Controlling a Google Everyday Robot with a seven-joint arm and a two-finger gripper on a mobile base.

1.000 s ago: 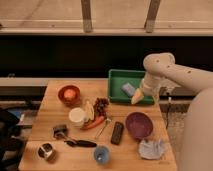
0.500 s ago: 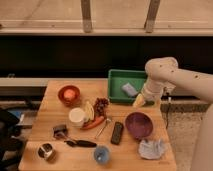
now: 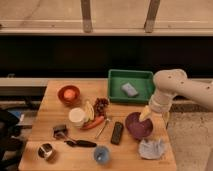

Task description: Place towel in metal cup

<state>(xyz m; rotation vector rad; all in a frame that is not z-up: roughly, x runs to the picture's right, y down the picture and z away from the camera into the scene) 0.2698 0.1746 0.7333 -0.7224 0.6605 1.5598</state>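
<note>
Gripper [image 3: 145,114] moved off green tray [image 3: 116,87] toward front, now above purple bowl [image 3: 134,131], at its right rim. Towel [image 3: 151,148] crumpled at table's front-right edge, just in front of gripper, apart. Metal cup [image 3: 46,151] at front-left corner, well apart. Jaws seemingly spread, empty.

Hand [image 3: 145,114] moved off green tray [image 3: 114,82] front edge, now seemingly over purple bowl [image 3: 132,131] rim
</note>
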